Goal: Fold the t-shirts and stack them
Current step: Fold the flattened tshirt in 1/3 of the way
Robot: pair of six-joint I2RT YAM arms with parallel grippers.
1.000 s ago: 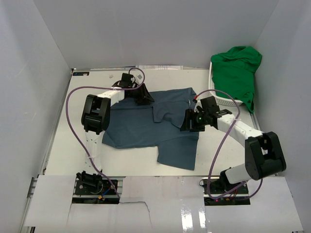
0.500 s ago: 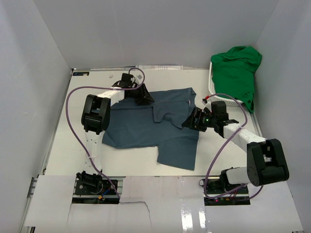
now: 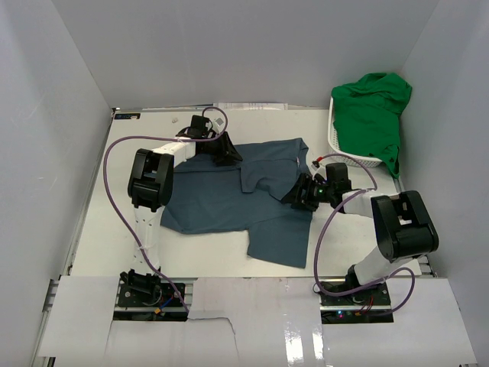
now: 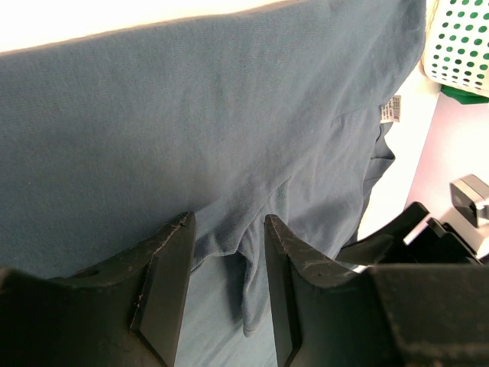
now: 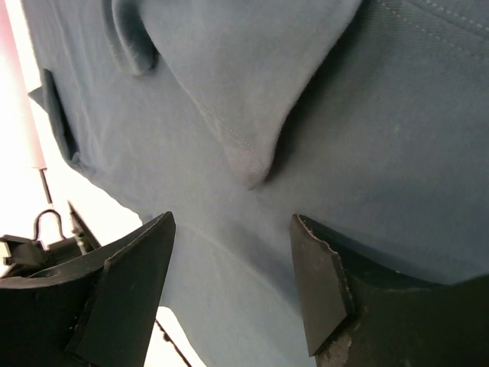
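The slate-blue t-shirt (image 3: 229,195) lies spread and partly folded over in the middle of the table. Its neck label (image 4: 391,108) shows in the left wrist view. My left gripper (image 3: 226,153) sits low over the back middle of the shirt; in its wrist view (image 4: 227,222) the jaws stand apart with a raised fold of blue cloth (image 4: 252,290) between them. My right gripper (image 3: 299,196) is at the shirt's right edge, open over flat blue cloth (image 5: 382,153), near a folded corner (image 5: 248,164). The green t-shirt (image 3: 370,107) lies bunched in the basket.
The white lattice basket (image 3: 344,157) stands at the back right against the wall, and it also shows in the left wrist view (image 4: 458,38). White walls close in the table on three sides. Purple cables loop from both arms.
The right arm has swung in and dropped lower, its forearm now close to the table. Its gripper stays at the shirt's right edge. The left arm and the shirts have not moved.
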